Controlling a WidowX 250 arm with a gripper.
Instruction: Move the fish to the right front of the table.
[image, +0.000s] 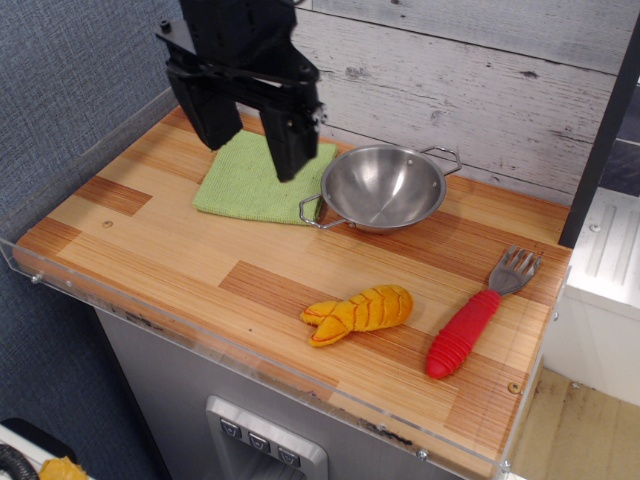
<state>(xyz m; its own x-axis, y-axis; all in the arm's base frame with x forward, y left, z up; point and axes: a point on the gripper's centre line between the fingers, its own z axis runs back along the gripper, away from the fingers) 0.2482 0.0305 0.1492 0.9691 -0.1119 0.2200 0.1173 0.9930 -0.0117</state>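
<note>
Striped wooden table (150, 235), acrylic rim, whitewashed plank wall behind. Black gripper (252, 140): raised over the green cloth (250, 178) near the back left corner, jaws spread wide, holding nothing. Plush fish (358, 312) lies flat near the front edge, right of centre; red-handled fork (474, 322) just beside it, steel bowl (384, 188) behind.

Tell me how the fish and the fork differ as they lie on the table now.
The fish is orange-yellow and soft-looking with stitched ribs; the fork has a red ribbed handle and a grey head. The fish lies nearer the front middle, tail to the left; the fork lies further right, tines pointing toward the back. The fish is plump, the fork slimmer. Both rest flat on the table, apart from each other, with nothing gripping them.
</note>
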